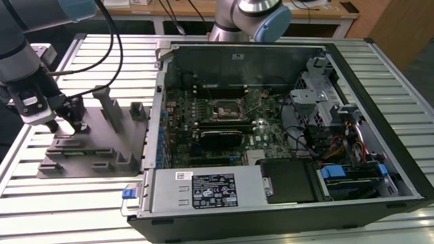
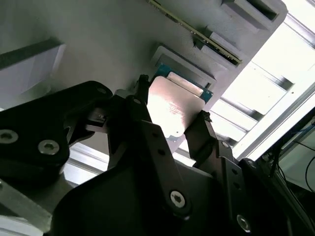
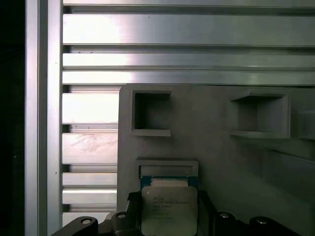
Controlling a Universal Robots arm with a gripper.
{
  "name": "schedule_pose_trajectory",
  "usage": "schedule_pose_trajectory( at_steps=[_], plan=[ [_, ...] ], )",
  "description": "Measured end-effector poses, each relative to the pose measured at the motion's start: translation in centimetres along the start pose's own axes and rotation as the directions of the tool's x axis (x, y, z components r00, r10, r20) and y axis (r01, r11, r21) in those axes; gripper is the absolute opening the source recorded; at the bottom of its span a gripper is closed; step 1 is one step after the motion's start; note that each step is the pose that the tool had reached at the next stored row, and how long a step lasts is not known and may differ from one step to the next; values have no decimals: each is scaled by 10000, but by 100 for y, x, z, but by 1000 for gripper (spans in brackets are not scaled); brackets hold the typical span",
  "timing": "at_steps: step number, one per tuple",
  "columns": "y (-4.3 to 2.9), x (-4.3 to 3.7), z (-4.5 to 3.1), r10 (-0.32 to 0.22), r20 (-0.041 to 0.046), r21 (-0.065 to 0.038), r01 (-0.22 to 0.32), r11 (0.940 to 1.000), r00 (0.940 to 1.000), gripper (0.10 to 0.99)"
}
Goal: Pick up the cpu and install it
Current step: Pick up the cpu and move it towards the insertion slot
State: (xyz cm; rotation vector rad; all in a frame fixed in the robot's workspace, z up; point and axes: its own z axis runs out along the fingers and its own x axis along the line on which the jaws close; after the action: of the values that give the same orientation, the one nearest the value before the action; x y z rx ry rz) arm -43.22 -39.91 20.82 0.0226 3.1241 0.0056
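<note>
cpu [image 2: 167,108] clamped by opposite edges in my gripper [image 2: 173,100], low in the gray fixture [image 3: 221,162] pocket; edge grip likely holds it level.

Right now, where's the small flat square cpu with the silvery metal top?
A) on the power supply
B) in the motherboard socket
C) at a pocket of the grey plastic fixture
C: in both wrist views the cpu sits at a framed pocket of the grey plastic fixture.
</note>
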Motion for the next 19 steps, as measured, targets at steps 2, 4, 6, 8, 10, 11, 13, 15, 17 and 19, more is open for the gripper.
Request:
schedule_pose_trajectory(
  at_steps=[2, 4, 6, 8, 10, 11, 13, 15, 17, 19],
  plan=[
    [0, -1, -37, 0, 4, -1, 0, 10000, 10000, 545],
    [0, -2, -79, 0, 10, 0, 0, 10000, 10000, 545],
    [0, -2, -122, 0, 16, 0, 0, 10000, 10000, 545],
    [1, -3, -165, 0, 24, -1, 0, 10000, 10000, 545],
    [1, -4, -211, 0, 31, 0, 0, 10000, 10000, 545],
    [1, -4, -234, 0, 36, -1, 0, 10000, 10000, 545],
    [1, -5, -285, 0, 46, -1, 0, 10000, 10000, 545],
    [1, -6, -334, 0, 57, -1, 0, 10000, 10000, 545],
    [2, -7, -384, 0, 68, -1, 0, 10000, 10000, 545],
    [2, -8, -435, 0, 79, -1, 0, 10000, 10000, 545]
  ],
)
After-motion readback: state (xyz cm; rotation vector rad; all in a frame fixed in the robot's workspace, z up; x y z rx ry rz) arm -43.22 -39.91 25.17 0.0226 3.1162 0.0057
